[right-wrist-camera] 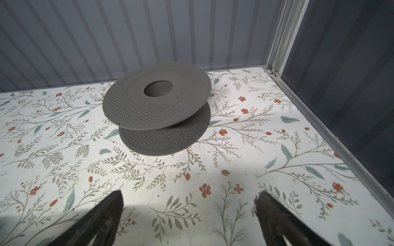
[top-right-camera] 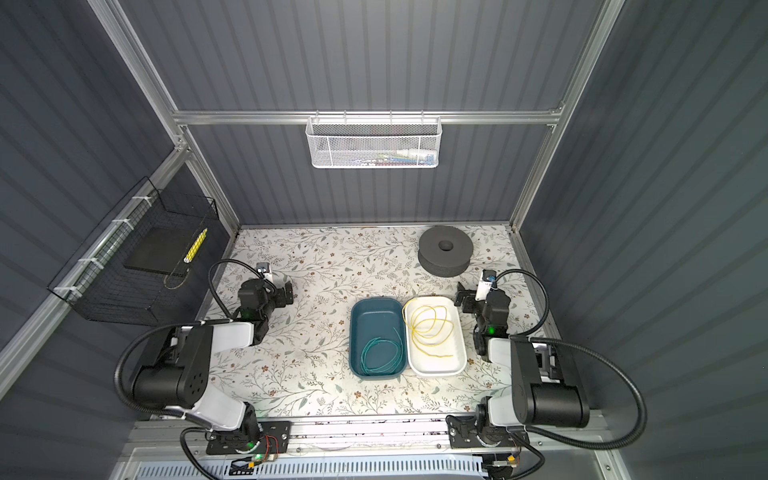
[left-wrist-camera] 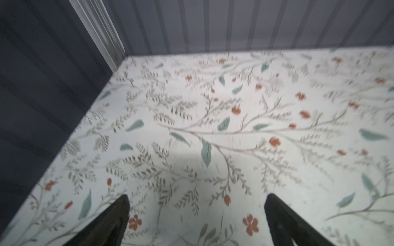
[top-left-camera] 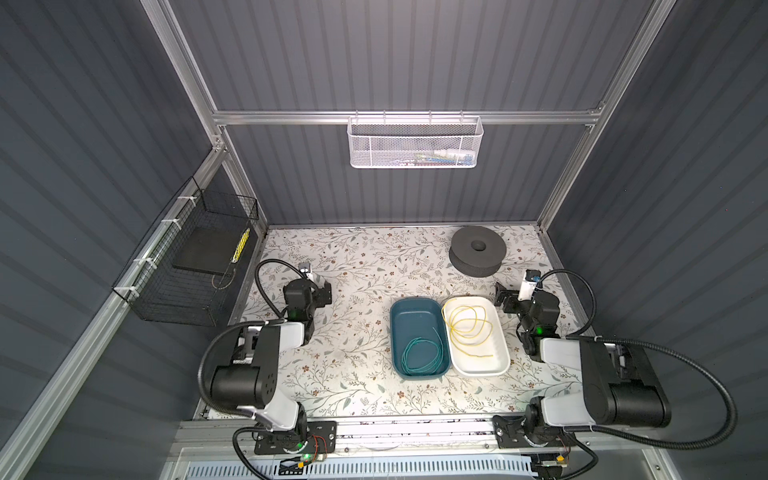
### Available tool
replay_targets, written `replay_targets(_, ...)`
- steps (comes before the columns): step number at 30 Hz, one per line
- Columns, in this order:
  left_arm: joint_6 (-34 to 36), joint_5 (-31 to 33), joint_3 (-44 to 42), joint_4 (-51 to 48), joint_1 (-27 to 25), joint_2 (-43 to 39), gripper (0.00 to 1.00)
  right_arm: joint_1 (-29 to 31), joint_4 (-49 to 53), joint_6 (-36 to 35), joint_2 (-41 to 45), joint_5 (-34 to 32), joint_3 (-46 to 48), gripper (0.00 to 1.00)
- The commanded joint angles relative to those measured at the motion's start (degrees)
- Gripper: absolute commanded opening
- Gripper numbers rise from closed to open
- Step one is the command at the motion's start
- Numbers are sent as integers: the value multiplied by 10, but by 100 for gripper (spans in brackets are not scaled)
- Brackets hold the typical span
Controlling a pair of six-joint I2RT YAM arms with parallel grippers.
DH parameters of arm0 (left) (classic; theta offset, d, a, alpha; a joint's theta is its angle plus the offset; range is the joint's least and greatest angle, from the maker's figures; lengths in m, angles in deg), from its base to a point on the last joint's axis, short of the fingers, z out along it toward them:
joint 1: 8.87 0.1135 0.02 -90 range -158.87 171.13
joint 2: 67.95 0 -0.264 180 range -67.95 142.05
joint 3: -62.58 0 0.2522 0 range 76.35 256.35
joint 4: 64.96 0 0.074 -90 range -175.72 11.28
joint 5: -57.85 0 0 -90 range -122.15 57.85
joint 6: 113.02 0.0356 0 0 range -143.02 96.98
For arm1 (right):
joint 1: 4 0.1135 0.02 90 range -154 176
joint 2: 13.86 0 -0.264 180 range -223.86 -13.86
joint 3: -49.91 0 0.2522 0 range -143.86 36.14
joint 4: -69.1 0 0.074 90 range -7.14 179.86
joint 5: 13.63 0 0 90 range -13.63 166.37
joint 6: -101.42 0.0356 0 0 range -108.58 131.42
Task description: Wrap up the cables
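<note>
Cables are lying in two trays set side by side on the bench (top-left-camera: 353,270), a little right of its middle in both top views. The teal cable (top-left-camera: 422,356) is curling in loose loops at the near end of the blue tray (top-left-camera: 415,316). The yellow cable (top-left-camera: 468,325) is looping wider across the white tray (top-left-camera: 478,370), with one free end trailing toward that tray's near end. The trays' long sides are sitting close together; I cannot tell whether they are touching. A grey spool (top-left-camera: 478,251) is sitting flat near the far right corner of the bench, well apart from the trays, and its perforated flanges and hollow hub are showing in the right wrist view. I am holding my left gripper (top-left-camera: 322,293) over bare bench at the left, well apart from the trays. Its jaws are standing wide apart, with nothing between its dark fingers (left-wrist-camera: 115,219) but the floral surface. I am holding my right gripper (top-left-camera: 505,297) near the white tray's far right corner, apart from it and pointing toward the spool. Its jaws are also standing wide apart and gripping nothing. Neither cable is being touched.
</note>
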Motion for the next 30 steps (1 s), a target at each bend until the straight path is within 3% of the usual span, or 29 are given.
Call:
replay_targets(1, -31, -11, 21, -80, -1, -103, 100, 38, 146, -24, 80, -51, -67, 99)
replay_targets(5, -123, -15, 88, -226, -1, -214, 100, 136, 367, 6, 193, -202, -208, 99)
replay_targets(6, -153, -15, 108, -271, -1, -230, 100, 153, 448, 55, 211, -218, -261, 99)
replay_targets(8, -252, 4, 167, -389, -1, -258, 99, 152, 587, 154, 235, -170, -354, 99)
replay_targets(9, -303, 13, 189, -445, -1, -266, 99, 152, 622, 225, 250, -186, -375, 99)
replay_targets(10, -331, 23, 208, -498, -1, -274, 100, 151, 645, 345, 272, -220, -373, 99)
replay_targets(11, -333, 38, 216, -531, -1, -280, 99, 148, 675, 414, 296, -237, -361, 99)
replay_targets(13, -341, 45, 206, -554, 0, -294, 99, 129, 614, 395, 344, -148, -306, 95)
replay_targets(15, -336, -5, 209, -576, 0, -297, 99, 127, 676, 401, 342, -129, -331, 92)
replay_targets(20, -364, -111, 219, -651, 0, -280, 99, 134, 905, 326, 215, -19, -443, 90)
replay_targets(23, -383, -142, 197, -669, 0, -284, 99, 172, 988, 294, 150, -53, -452, 69)
replay_targets(26, -396, -175, 169, -666, 0, -292, 99, 212, 1007, 296, 146, -56, -417, 62)
replay_targets(30, -437, -249, 103, -603, -1, -298, 97, 256, 986, 300, 178, 35, -364, 59)
